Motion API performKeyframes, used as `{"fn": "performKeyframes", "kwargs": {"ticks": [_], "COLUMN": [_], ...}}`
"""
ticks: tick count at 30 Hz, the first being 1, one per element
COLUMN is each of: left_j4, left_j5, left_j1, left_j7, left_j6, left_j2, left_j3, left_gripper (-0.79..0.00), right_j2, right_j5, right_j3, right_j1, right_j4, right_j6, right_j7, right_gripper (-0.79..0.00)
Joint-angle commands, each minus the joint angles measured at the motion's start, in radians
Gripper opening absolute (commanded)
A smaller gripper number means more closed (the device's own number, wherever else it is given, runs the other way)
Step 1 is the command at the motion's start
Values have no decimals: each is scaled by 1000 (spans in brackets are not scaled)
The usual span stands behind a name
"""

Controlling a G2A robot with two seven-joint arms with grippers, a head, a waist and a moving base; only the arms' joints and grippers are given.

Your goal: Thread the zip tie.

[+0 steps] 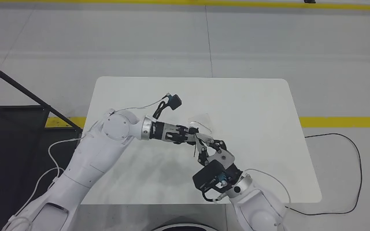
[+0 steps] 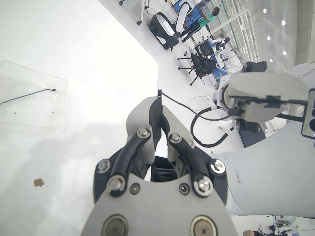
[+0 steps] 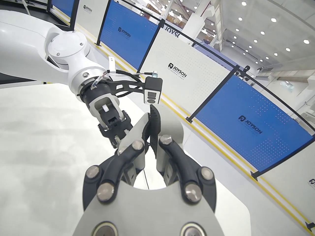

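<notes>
We are seeing both tools meeting over the middle of the tabletop (image 1: 254, 104). The left tool (image 2: 160, 109) is pinching narrow on the black zip tie (image 2: 177, 103), with the head sticking out just past its fingertips and the strand running across to the right tool (image 3: 151, 121), which is also clamping narrow on it. A second zip tie (image 2: 24, 96) is lying on a clear bag (image 2: 37, 74) on the tabletop nearby.

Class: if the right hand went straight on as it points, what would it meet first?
Probably the left arm's wrist camera, in line beyond the right hand from above and from its wrist; depth unclear.
</notes>
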Motion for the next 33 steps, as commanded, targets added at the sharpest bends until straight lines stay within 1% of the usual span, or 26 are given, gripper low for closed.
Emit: {"fn": "performKeyframes", "kwargs": {"ticks": [1, 9, 17, 25, 33], "left_j4": [-3, -13, -36, -51, -55], "left_j5": [9, 24, 37, 27, 36], "left_j1": [1, 1, 1, 2, 9], "left_j7": [-6, -21, -51, -57, -18], "left_j6": [-3, -8, 11, 17, -21], "left_j2": [1, 4, 11, 19, 27], "left_j3": [1, 8, 13, 20, 12], "left_gripper": [-785, -785, -785, -785, -785], "right_j2": [1, 3, 5, 7, 9], "right_j5": [-14, -80, -156, -212, -235], "right_j3": [-1, -9, -14, -26, -38], "right_j1": [-3, -25, -58, -71, -67], "right_j4": [0, -2, -11, -11, -8], "right_j6": [13, 95, 172, 201, 173], "right_j7": [-5, -21, -34, -30, -20], "right_gripper": [-785, -785, -785, -785, -785]}}
